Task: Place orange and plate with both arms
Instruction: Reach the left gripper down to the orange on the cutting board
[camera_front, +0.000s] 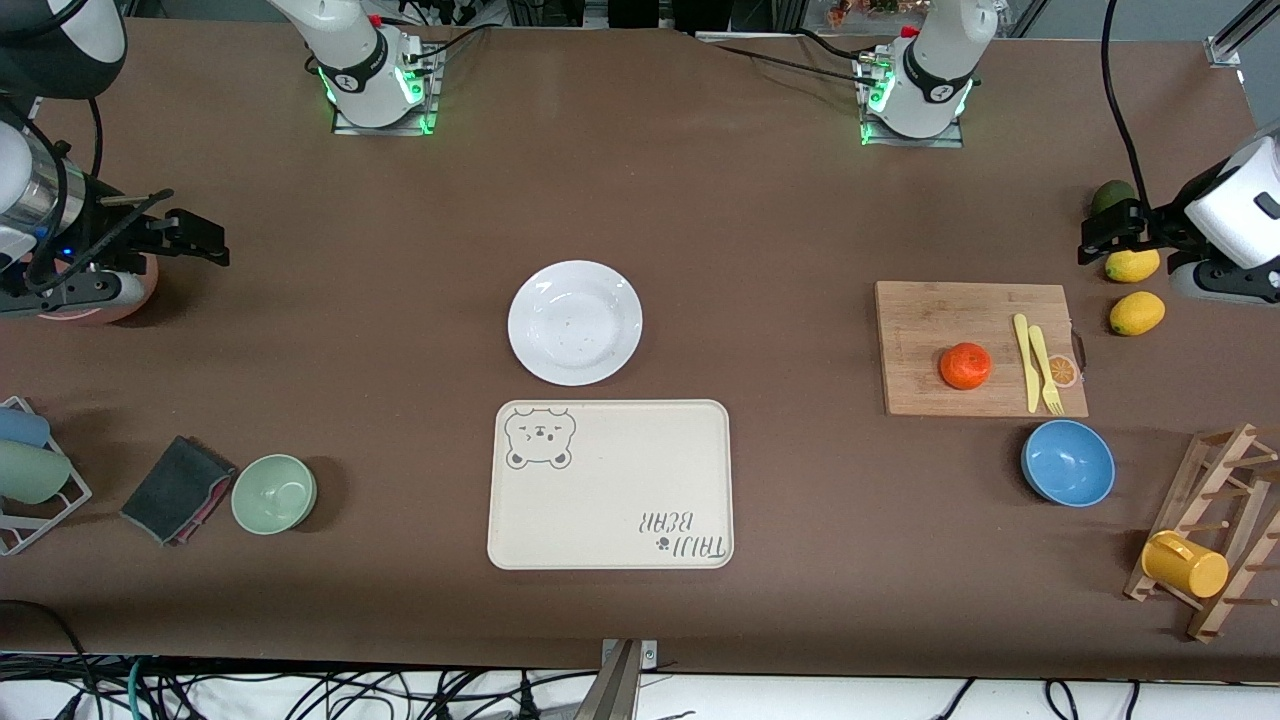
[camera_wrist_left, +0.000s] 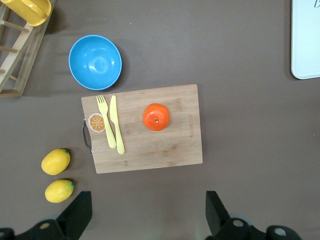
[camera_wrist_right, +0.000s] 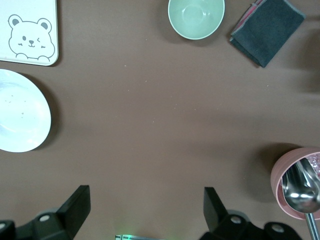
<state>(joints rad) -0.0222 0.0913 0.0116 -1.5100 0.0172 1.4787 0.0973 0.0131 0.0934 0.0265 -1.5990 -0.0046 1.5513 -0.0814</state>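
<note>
Orange (camera_front: 965, 365): small, bright, dimpled, on cutting board (camera_front: 930, 320) at its centre. Plate (camera_front: 575, 322): glossy white, at 12 o'clock of bear tray (camera_front: 610, 500). My left gripper (camera_front: 1095, 240) spread, empty, above lemons (camera_front: 1135, 312). My right gripper (camera_front: 195, 238) spread, empty, above bare tabletop.
</note>
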